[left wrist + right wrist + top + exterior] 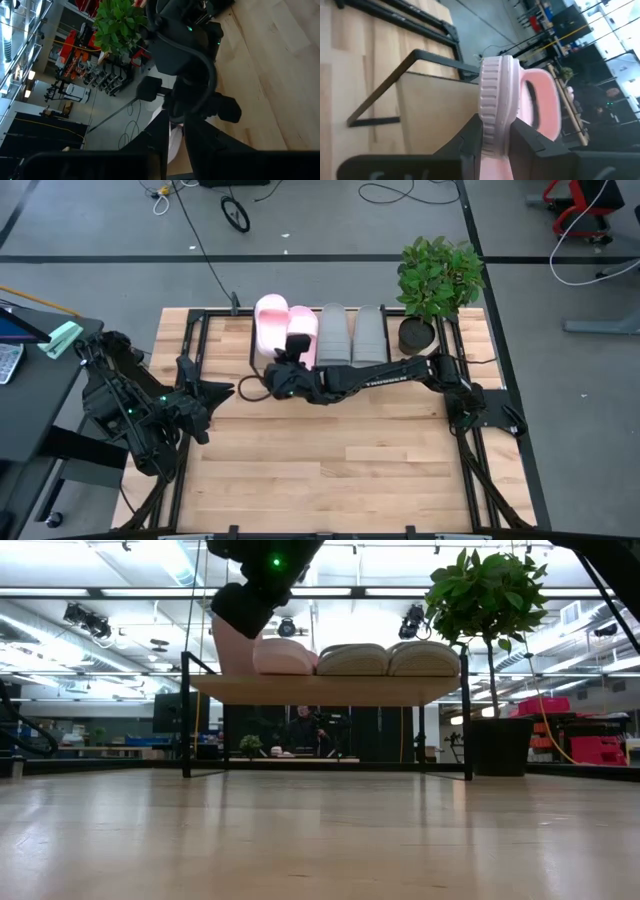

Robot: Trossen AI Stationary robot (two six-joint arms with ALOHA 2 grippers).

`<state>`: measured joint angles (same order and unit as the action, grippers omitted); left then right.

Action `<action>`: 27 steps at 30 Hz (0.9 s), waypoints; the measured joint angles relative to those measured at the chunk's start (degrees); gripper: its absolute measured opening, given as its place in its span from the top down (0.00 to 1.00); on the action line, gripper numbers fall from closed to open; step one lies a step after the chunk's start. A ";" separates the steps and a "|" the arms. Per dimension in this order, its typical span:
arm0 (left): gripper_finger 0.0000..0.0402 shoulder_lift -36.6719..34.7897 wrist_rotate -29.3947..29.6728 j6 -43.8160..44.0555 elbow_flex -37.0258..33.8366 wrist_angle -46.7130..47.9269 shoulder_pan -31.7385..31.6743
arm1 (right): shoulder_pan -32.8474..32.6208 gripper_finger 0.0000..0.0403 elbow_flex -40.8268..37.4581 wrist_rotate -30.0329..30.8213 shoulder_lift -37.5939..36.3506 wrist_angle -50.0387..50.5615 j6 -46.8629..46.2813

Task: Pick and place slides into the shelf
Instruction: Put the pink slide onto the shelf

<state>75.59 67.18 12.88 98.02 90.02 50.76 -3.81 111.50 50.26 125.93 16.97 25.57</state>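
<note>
Pale wooden tabletop (330, 470) framed by black rails, grey workshop floor with cables beyond. At the far edge, a low shelf (330, 690) with thin black legs and a light board top; beside its right end, a potted plant (437, 280) in a dark pot.

On the shelf board, side by side: two grey slides (350, 332) toward the plant, lying flat, and next to them one pink slide (302, 325), also flat. At the open end, a second pink slide (495, 105) standing on edge (sole ribbing facing the right wrist camera), tilted upright over the board.

Right gripper (285, 370) reaching in across the table from the right side, fingers (470, 137) clamped on the sole edge of that upright pink slide, one finger on each side.

Left gripper (222, 390) high over the left part of the table, pointing toward the shelf, well apart from the slides; fingers close together with a narrow gap, nothing between them.
</note>
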 joint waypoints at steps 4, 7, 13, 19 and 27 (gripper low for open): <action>0.84 0.00 0.00 0.30 0.00 0.00 0.00 | 0.28 0.82 -0.37 -1.20 0.00 1.66 -2.33; 0.83 0.00 0.00 0.91 0.00 0.00 0.00 | 0.39 0.82 -0.44 -1.23 0.02 2.10 -1.69; 0.83 0.00 -0.02 1.53 0.00 0.00 0.00 | 0.76 0.82 -0.46 -0.57 0.09 2.19 -1.59; 0.85 0.00 -0.83 1.53 0.00 0.00 0.00 | 0.79 0.82 -0.53 0.34 0.11 2.34 -1.37; 0.83 0.00 -1.01 1.53 0.00 0.00 0.00 | 0.81 0.82 -0.59 1.00 0.20 2.45 5.78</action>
<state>75.59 66.17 14.41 98.02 90.02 50.76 -3.01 110.91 51.26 126.13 19.42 31.35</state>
